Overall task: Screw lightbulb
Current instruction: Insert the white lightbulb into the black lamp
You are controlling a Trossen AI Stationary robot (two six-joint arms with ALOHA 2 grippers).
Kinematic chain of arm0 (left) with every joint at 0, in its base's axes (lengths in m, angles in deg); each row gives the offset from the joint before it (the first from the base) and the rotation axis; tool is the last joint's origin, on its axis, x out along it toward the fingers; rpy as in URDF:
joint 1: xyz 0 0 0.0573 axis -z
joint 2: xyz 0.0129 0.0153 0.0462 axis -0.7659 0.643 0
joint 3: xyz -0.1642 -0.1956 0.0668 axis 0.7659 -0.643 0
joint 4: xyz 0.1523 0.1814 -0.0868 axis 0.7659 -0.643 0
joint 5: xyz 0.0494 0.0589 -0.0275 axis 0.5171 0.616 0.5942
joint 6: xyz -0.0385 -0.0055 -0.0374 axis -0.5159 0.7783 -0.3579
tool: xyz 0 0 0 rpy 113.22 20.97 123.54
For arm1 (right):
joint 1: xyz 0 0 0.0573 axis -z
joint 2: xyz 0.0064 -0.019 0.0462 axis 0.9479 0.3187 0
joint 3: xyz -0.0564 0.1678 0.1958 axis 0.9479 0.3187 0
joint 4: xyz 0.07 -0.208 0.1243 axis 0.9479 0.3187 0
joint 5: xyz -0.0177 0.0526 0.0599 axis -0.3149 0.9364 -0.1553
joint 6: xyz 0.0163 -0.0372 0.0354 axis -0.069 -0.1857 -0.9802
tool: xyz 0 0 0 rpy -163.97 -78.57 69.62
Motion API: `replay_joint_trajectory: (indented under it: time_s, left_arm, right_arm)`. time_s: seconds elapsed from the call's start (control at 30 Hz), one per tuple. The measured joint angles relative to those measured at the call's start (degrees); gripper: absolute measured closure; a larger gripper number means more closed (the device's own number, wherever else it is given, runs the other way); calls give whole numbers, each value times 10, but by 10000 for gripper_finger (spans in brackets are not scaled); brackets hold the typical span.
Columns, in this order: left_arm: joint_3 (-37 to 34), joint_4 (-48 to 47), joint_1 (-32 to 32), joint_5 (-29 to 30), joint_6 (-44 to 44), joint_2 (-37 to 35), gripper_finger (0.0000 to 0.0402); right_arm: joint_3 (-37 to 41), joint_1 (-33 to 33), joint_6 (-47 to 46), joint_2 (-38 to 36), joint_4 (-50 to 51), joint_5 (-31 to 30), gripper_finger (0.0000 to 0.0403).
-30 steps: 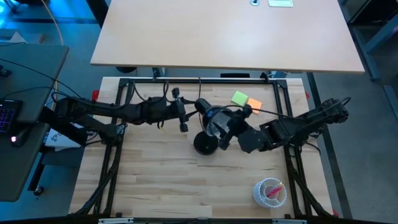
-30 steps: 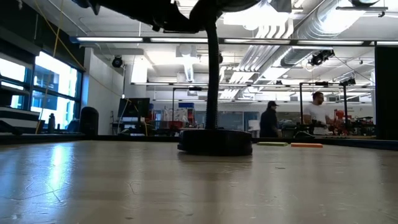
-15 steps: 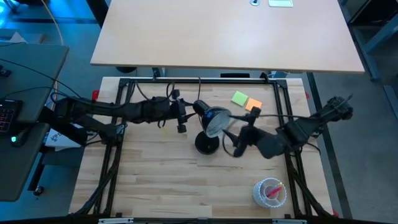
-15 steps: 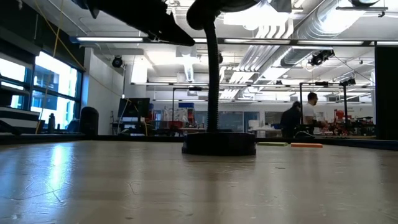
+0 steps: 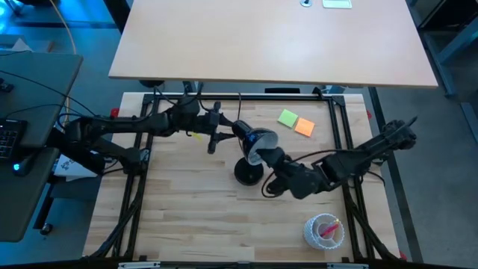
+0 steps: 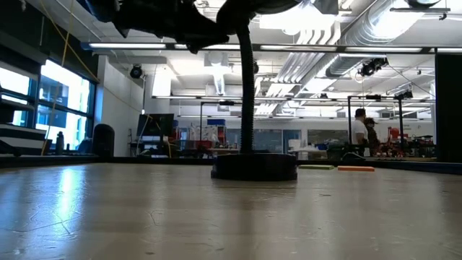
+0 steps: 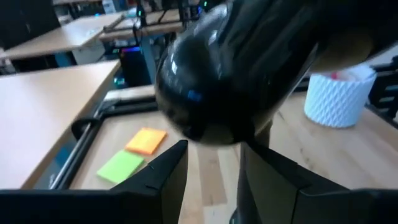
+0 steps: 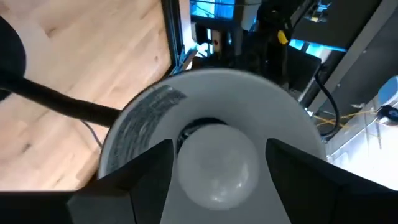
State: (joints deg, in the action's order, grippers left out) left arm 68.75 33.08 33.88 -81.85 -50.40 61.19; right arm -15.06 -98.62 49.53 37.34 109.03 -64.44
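Observation:
The black desk lamp stands on its round base (image 5: 246, 173) mid-table, its stem (image 6: 247, 87) upright. Its head (image 5: 250, 137) is tipped, the white inside (image 8: 261, 99) facing my right gripper. The white frosted lightbulb (image 8: 214, 165) sits in the middle of the shade; its screw base is hidden. My right gripper (image 5: 270, 158) is at the bulb, one finger (image 8: 149, 180) on each side of the bulb's globe. My left gripper (image 5: 211, 140) is open, its fingertips (image 7: 174, 162) just under the black back of the head (image 7: 230, 68). My right gripper's fingers stand close on either side of the bulb's globe (image 8: 186, 162); I cannot tell whether they touch it. My left gripper's open fingers come level from the table's left at the back of the lamp head (image 7: 211, 127); I cannot tell whether they touch it.
A white cup with pink contents (image 5: 323, 230) stands near the front right corner. A green sticky note (image 5: 287, 118) and an orange one (image 5: 304, 127) lie at the far right. A cable runs from the lamp toward the far edge. People move in the room behind.
My right gripper pulled away from the lamp head toward the table's right, then came back to it from the near right side. My left gripper has stayed almost in place. The lamp base has slid slightly.

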Motion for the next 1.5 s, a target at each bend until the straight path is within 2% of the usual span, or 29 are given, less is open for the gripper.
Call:
replay_joint_trajectory:
  time_s: [0.23, 0.37, 0.57, 0.8, 0.97, 1.07, 1.2, 1.5]
  left_arm:
    - [-1, 13, 17, 9, 5, 1, 250]
    - [-2, 23, 30, 22, 8, 1, 250]
    - [-2, 24, 42, 51, 17, 2, 250]
    - [-2, 11, 68, 68, 21, 2, 250]
    - [0, -7, 85, 104, 34, 0, 250]
    - [0, -7, 90, 109, 32, -1, 250]
    - [1, -9, 97, 115, 34, -1, 250]
    - [1, -15, 101, 122, 33, -1, 250]
  right_arm:
    - [0, 36, 14, 7, -6, -3, 149]
    - [0, 45, -45, 7, -22, 2, 149]
    - [0, 46, -250, 7, -41, 4, 149]
    - [0, 46, -563, 7, -75, -1, 149]
    - [0, 31, -691, 9, -108, 13, 149]
    - [1, 16, -685, 9, -111, 9, 149]
    - [1, -10, -624, 8, -111, -2, 149]
    - [1, -63, -300, 8, -81, -23, 149]
